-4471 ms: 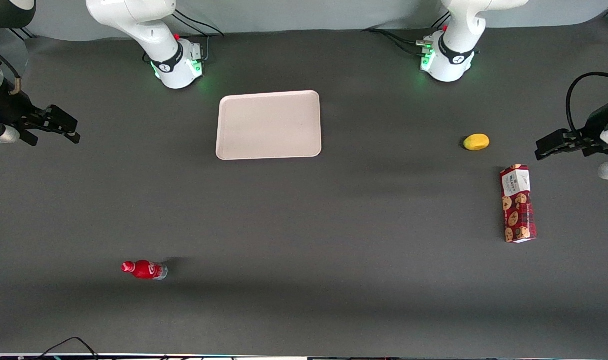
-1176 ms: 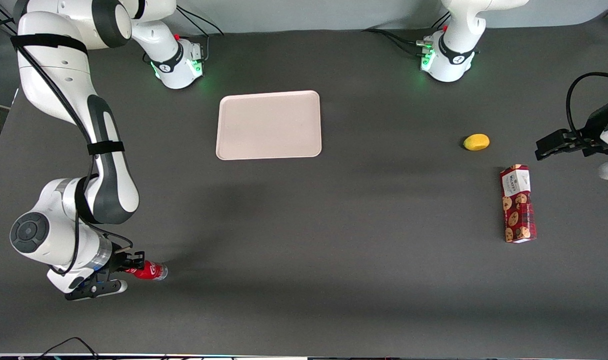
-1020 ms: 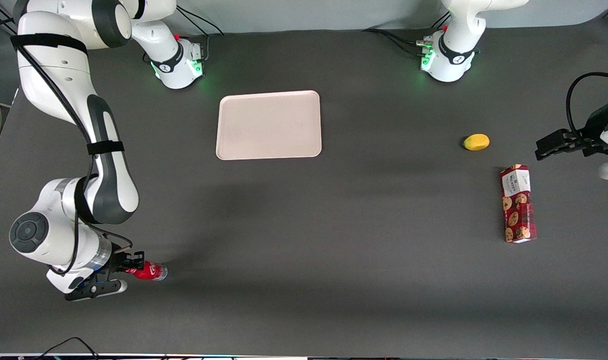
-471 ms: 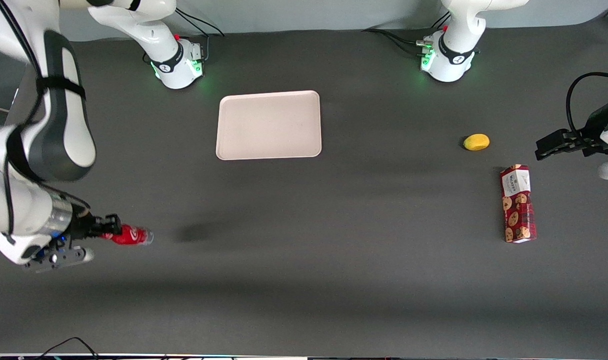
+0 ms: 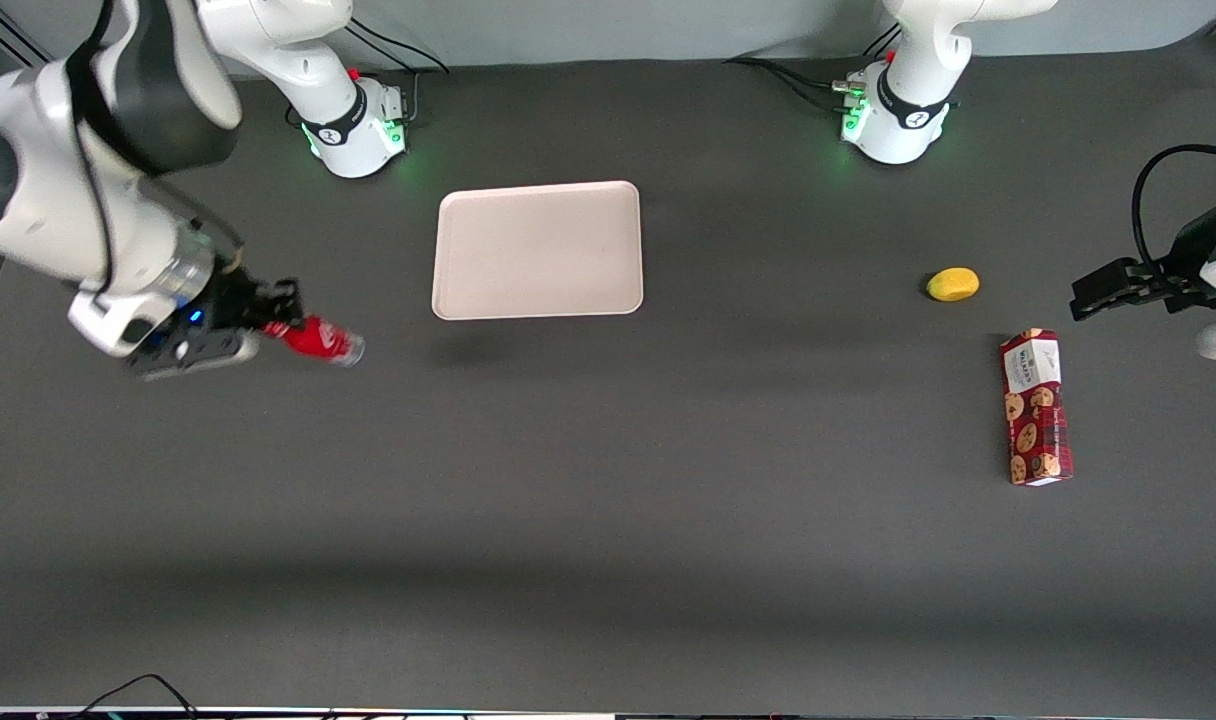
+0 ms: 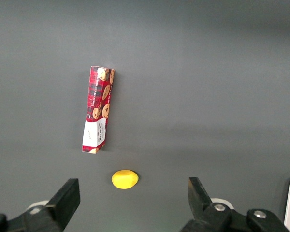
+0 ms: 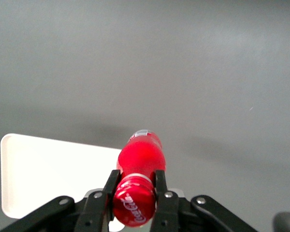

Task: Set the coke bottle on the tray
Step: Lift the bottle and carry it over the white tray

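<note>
The gripper point(image 5: 276, 312) of the working arm is hanging in the air above the dark table point(image 5: 608, 560), near the tray point(image 5: 537, 250) on the working arm's side and slightly nearer the front camera than the tray's near edge. Its two black fingers point(image 7: 111, 186) are pinching the neck of the coke bottle point(image 5: 318, 340) just below the red cap, so the bottle is lying roughly level, its silvery base pointing away from the gripper toward the tray. In the right wrist view, the coke bottle point(image 7: 137, 181) is projecting straight out between the fingers, with the gripper point(image 7: 135, 186) closed narrowly on it and the tray point(image 7: 53, 176) showing beneath and beside it. The bottle is not touching the tray or the table. The tray is lying flat on the matte grey table. Toward the parked arm's end, a yellow lemon point(image 5: 953, 284) and a red cookie box point(image 5: 1036, 407) are resting near each other, the box being nearer the front camera.
</note>
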Robot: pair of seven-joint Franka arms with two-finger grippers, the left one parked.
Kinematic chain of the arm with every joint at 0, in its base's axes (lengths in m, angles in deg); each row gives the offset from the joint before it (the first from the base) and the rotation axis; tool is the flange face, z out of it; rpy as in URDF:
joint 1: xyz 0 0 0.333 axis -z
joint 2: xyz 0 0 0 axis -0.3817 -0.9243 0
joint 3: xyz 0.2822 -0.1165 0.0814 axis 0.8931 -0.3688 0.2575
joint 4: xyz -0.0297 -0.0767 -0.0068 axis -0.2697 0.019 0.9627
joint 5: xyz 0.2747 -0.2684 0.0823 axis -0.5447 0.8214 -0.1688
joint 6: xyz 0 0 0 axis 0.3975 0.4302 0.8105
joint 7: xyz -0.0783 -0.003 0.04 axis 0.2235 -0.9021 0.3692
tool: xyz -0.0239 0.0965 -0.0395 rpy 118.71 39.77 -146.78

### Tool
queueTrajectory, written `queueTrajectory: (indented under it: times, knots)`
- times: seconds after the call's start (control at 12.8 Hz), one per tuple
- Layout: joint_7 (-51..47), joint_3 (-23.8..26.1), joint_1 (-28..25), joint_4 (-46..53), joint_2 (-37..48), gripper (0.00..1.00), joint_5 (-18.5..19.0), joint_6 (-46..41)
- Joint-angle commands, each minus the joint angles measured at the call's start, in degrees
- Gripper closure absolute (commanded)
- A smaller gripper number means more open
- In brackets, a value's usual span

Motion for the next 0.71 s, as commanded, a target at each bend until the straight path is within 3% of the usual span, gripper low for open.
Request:
queueTrajectory:
  times: [0.0,0.24,0.39,0.63]
  knots:
    - [-7.6,5.3,0.1,-15.8,10.7,1.0,-0.1,8.2]
    - [-15.3,12.4,0.0,-26.5,16.4,1.0,-1.0,15.0]
    - [-15.8,13.9,-0.5,-33.3,19.1,1.0,-5.9,21.3]
    - [-18.5,21.5,0.1,-37.6,19.4,1.0,-10.3,25.8]
